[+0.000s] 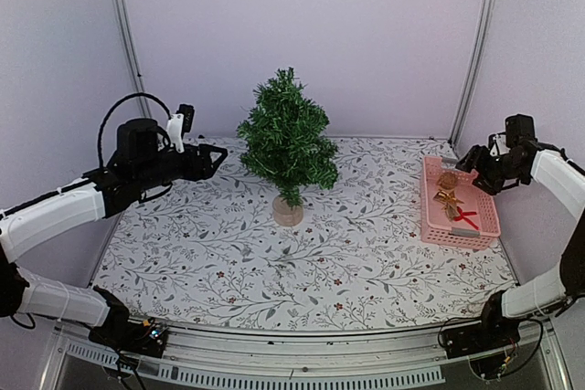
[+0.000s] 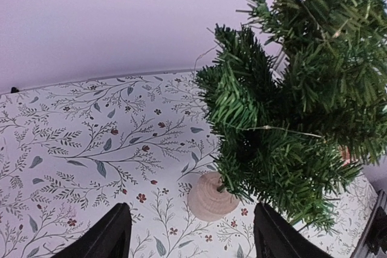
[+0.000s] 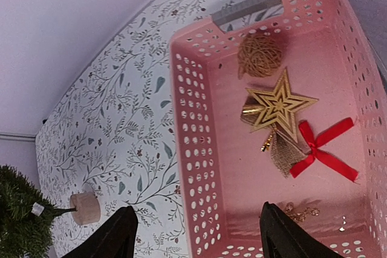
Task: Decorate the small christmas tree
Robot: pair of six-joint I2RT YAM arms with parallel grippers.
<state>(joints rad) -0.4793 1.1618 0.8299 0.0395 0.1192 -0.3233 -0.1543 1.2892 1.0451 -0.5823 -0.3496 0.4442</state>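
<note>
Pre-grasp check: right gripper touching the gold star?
Apart. Right wrist view: bare pink basket floor shows between the open right gripper and the gold star.

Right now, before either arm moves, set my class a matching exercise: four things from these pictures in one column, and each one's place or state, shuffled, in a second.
Things:
1. small dark-green christmas tree on a round wooden base
2. pink perforated plastic basket
3. brown twine ball
4. left tool

Places or states:
A. lying in the basket, near its grey handle
B. open and empty, raised beside the tree
C. standing upright mid-table
D. resting at the table's right side

Pairs: 1-C, 2-D, 3-A, 4-B.
</note>
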